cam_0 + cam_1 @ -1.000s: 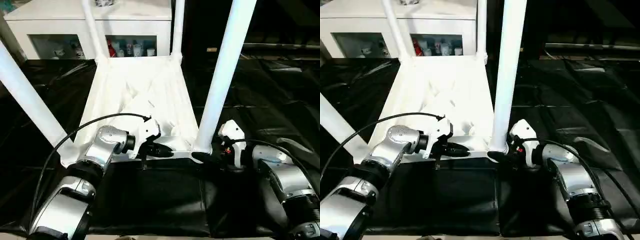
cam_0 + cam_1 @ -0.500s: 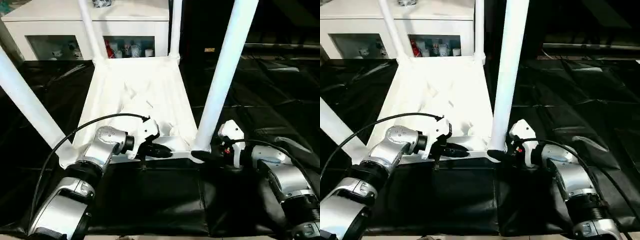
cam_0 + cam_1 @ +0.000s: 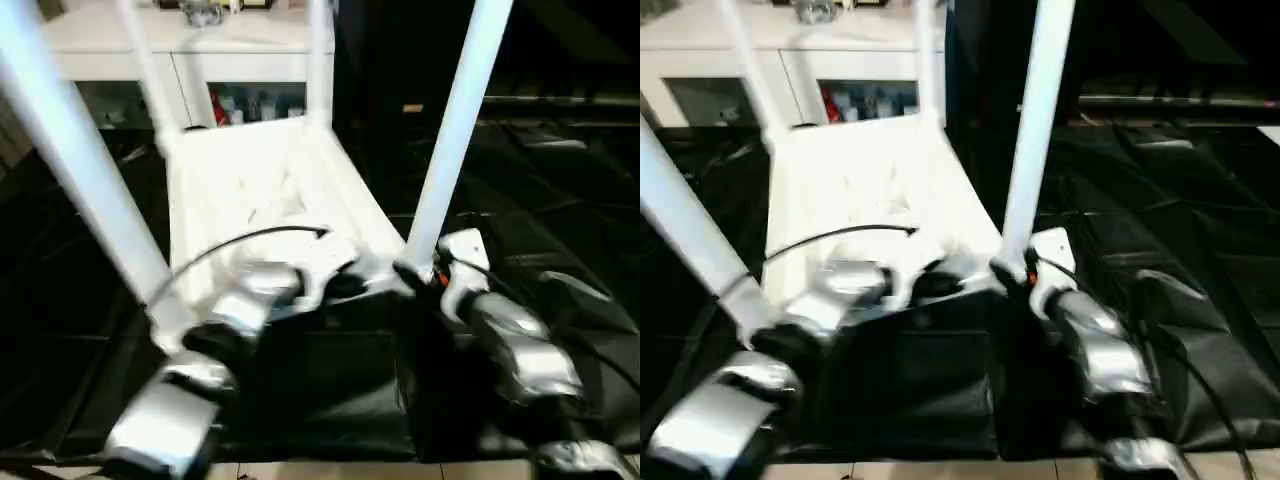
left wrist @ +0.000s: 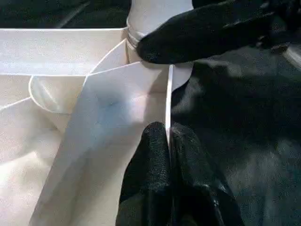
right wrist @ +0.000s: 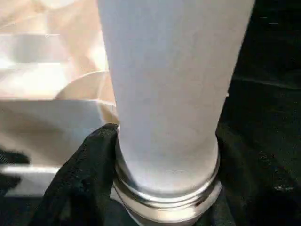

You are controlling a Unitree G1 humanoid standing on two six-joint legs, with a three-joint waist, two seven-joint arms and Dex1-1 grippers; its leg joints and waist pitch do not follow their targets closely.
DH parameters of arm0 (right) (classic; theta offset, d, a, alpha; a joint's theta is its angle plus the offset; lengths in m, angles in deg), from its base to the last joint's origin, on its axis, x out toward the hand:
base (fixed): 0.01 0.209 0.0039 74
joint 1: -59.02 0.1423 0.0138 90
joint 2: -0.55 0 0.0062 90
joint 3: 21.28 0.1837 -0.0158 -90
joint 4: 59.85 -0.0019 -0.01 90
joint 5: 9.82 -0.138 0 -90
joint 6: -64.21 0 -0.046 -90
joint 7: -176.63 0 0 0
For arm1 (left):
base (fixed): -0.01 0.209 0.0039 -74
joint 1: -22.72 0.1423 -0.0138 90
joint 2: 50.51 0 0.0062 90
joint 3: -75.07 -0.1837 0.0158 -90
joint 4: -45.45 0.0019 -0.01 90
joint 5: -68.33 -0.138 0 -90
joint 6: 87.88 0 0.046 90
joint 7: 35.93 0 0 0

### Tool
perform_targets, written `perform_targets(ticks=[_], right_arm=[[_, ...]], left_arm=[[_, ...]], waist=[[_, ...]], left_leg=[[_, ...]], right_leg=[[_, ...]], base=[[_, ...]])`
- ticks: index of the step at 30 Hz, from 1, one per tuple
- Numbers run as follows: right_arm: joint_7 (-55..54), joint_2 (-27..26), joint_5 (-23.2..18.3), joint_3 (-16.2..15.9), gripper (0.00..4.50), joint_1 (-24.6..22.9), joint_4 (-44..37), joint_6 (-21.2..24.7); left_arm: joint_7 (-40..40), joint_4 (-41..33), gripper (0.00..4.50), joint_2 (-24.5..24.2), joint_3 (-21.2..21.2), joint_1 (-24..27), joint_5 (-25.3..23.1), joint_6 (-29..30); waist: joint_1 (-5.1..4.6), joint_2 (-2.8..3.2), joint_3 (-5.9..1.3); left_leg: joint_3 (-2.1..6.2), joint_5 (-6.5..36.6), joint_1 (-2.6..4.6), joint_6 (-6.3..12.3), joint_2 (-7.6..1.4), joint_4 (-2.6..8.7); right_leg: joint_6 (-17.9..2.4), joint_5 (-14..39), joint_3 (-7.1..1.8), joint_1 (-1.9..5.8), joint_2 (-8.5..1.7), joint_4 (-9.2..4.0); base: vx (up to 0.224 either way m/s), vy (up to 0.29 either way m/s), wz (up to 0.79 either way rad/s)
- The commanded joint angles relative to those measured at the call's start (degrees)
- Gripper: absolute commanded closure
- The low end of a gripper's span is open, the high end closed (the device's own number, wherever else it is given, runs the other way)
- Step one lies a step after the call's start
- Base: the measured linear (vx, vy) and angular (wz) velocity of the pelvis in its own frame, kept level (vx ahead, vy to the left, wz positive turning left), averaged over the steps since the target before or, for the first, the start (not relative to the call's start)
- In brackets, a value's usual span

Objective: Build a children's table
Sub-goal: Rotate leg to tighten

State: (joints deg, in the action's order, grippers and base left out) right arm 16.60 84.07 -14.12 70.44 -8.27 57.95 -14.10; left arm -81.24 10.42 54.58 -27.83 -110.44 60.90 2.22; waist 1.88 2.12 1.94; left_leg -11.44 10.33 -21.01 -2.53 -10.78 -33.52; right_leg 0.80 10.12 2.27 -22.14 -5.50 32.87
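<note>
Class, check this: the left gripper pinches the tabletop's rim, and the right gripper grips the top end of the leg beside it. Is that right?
Not quite. The right gripper grips the leg at its base, by the socket, as the right wrist view shows. The left gripper does pinch the tabletop's rim.

Tabletop inverted on the table, four legs upright at its corners. Cabinet behind. Left end effector at near rim; right end effector at near-right leg's base.
</note>
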Motion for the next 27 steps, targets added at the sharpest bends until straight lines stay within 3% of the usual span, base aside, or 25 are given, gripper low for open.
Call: perform_targets(ticks=[1,4,5,8,11,14,15,16,17,19,20,22,23,24,26,27], right_arm=[[0.7,-3.1,0.7,-4.5,1.76,0.2,1.9,0.2],[2.2,-2.8,-1.2,-2.8,1.76,0.0,1.2,-0.9],[2.7,-2.8,-1.8,-2.4,1.06,-0.1,0.8,-1.2],[5.1,-1.7,-2.1,-2.2,1.06,-0.5,-1.1,-1.5],[6.3,-0.9,-2.2,-2.4,0.66,-0.6,-1.7,-1.3],[9.5,1.3,-2.7,-2.6,0.63,-1.0,-3.3,-0.9],[13.2,3.5,-3.7,-3.0,0.63,-1.6,-5.2,-0.3],[15.7,5.0,-4.4,-3.3,0.63,-2.2,-6.7,0.1],[25.6,11.3,-7.2,-4.2,0.63,-4.6,-12.0,1.9],[27.4,12.6,-7.6,-4.3,0.63,-5.1,-13.0,2.1],[29.8,14.5,-8.3,-4.1,0.63,-6.2,-14.6,2.7],[35.3,19.4,-9.6,-3.6,0.63,-9.0,-18.2,3.9],[35.3,19.4,-9.6,-3.6,0.63,-9.0,-18.2,3.9],[37.0,20.9,-9.8,-3.9,0.63,-9.9,-18.9,4.2],[38.6,22.5,-10.0,-4.7,0.63,-11.0,-20.0,4.7],[38.8,22.9,-10.2,-4.9,0.63,-11.4,-20.5,4.9]], left_arm=[[-0.4,1.1,4.5,4.7,-2.3,0.3,0.6,-1.1],[-2.0,1.3,4.5,3.2,-1.9,0.3,0.7,-3.2],[-3.1,1.2,4.5,2.7,-1.9,0.4,0.9,-3.9],[-7.4,0.6,4.5,0.7,-1.4,0.7,1.8,-6.3],[-8.6,0.3,4.5,-0.1,-1.4,0.8,2.0,-6.2],[-12.3,-0.4,4.5,-2.2,-1.8,1.0,2.0,-6.7],[-14.4,-0.8,4.5,-3.7,-2.0,1.3,1.9,-7.0],[-15.8,-1.0,4.5,-4.5,-2.3,1.4,1.9,-7.2],[-21.8,-2.2,4.5,-7.9,-2.9,2.3,2.4,-8.2],[-23.3,-2.6,4.5,-8.5,-2.9,2.5,2.7,-8.4],[-25.0,-3.0,4.5,-9.3,-2.7,2.7,3.2,-8.4],[-28.0,-3.3,4.5,-11.5,-2.0,2.7,4.0,-8.7],[-28.0,-3.3,4.5,-11.5,-2.0,2.7,4.0,-8.7],[-28.9,-3.2,4.5,-12.3,-1.8,2.6,4.2,-9.0],[-29.4,-3.1,4.5,-12.9,-1.6,2.6,4.3,-9.4],[-29.6,-3.2,4.5,-13.1,-1.6,2.6,4.3,-9.5]], waist=[[-0.5,-0.63,-2.24],[-0.47,-0.7,-2.38],[-0.42,-0.62,-2.5],[-0.21,-0.77,-2.69],[-0.12,-0.78,-2.73],[0.39,-0.7,-2.7],[0.61,-0.43,-2.78],[0.79,-0.52,-2.78],[1.64,-0.33,-2.86],[1.95,-0.26,-3.06],[2.04,0.08,-3.15],[2.3,0.14,-3.48],[2.3,0.14,-3.48],[2.57,0.08,-3.74],[2.68,0.06,-3.57],[2.67,0.1,-3.38]], left_leg=[[1.77,25.7,1.37,-0.61,-1.67,4.97],[1.71,24.6,1.13,0.07,-1.77,5.12],[1.67,23.5,0.93,0.4,-1.86,5.2],[1.53,21.6,0.72,1.18,-1.9,5.14],[1.21,19.4,0.69,1.59,-1.95,4.99],[0.99,18.1,0.71,2.5,-1.93,4.75],[0.93,17.4,0.91,2.52,-2.06,4.68],[0.9,17.2,0.96,2.74,-2.09,4.68],[0.87,15.0,0.69,3.91,-2.37,4.59],[0.78,11.3,0.13,5.13,-2.57,4.32],[0.82,10.8,0.04,5.31,-2.43,4.22],[0.75,9.0,0.29,5.95,-2.61,3.82],[0.75,9.0,0.29,5.95,-2.61,3.82],[0.69,7.0,0.12,7.09,-2.55,3.39],[0.62,7.6,0.05,7.44,-2.54,3.37],[0.62,9.3,0.04,6.99,-2.55,3.54]], right_leg=[[-6.8,31.1,-0.95,0.38,-2.53,-5.94],[-7.3,28.5,-1.01,0.57,-2.5,-5.82],[-8.0,26.3,-1.1,0.76,-2.55,-5.57],[-8.9,23.5,-1.24,1.0,-2.65,-5.26],[-10.6,19.9,-1.36,1.08,-2.67,-4.87],[-11.3,19.4,-1.54,1.12,-2.75,-4.82],[-11.8,18.4,-1.59,0.99,-2.71,-4.64],[-11.8,17.8,-1.56,1.11,-2.63,-4.67],[-12.3,13.5,-1.52,1.87,-2.46,-4.03],[-13.9,7.2,-1.41,2.06,-2.47,-3.07],[-14.2,6.0,-1.28,2.15,-2.41,-2.82],[-15.9,2.0,-1.26,2.12,-2.5,-2.33],[-15.9,2.0,-1.26,2.12,-2.5,-2.33],[-16.7,-1.6,-1.22,2.09,-2.46,-1.87],[-17.1,-1.0,-1.13,1.94,-2.5,-1.96],[-16.9,1.7,-1.11,1.92,-2.55,-2.28]], base=[[0.0,0.0,0.0],[0.0,0.0,0.0],[0.0,0.0,0.0],[0.0,0.0,0.0],[0.0,0.0,0.0],[0.0,0.0,0.0],[0.0,0.0,0.0],[0.0,0.0,0.0],[0.0,0.0,0.0],[0.0,0.0,0.0],[0.0,0.0,0.0],[0.0,0.0,0.0],[0.0,0.0,0.0],[0.0,0.0,0.0],[0.0,0.0,0.0],[0.0,0.0,0.0]])
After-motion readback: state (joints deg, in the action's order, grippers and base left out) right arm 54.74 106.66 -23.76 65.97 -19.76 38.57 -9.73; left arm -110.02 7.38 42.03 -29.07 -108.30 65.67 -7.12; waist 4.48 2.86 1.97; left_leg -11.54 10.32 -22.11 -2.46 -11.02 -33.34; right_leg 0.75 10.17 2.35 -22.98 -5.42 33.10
